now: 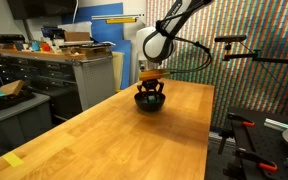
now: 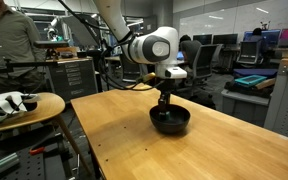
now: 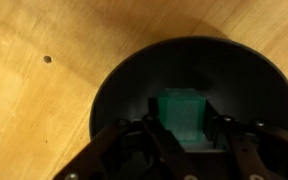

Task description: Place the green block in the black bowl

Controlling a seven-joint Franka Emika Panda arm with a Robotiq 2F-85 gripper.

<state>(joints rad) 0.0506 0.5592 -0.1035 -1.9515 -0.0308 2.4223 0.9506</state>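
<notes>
The dark two-fingered gripper is seen closest in the wrist view. Its jaws are set narrowly on either side of a small solid green block. The fingers are drawn up tight beside the cube's flanks, and the block is clamped between them.

The block is found directly between the jaws, inside the rim of a round, glossy black bowl, near the bowl's middle and low over its floor. Contact with that floor cannot be confirmed. No long axis is offered by the cube, its faces being alike. Nothing else is seen in the bowl.

In both exterior views the gripper is poised straight above the bowl, which is carried by a pale wooden counter. Opening the jaws and lifting clear of the bowl is judged to be all that remains.
</notes>
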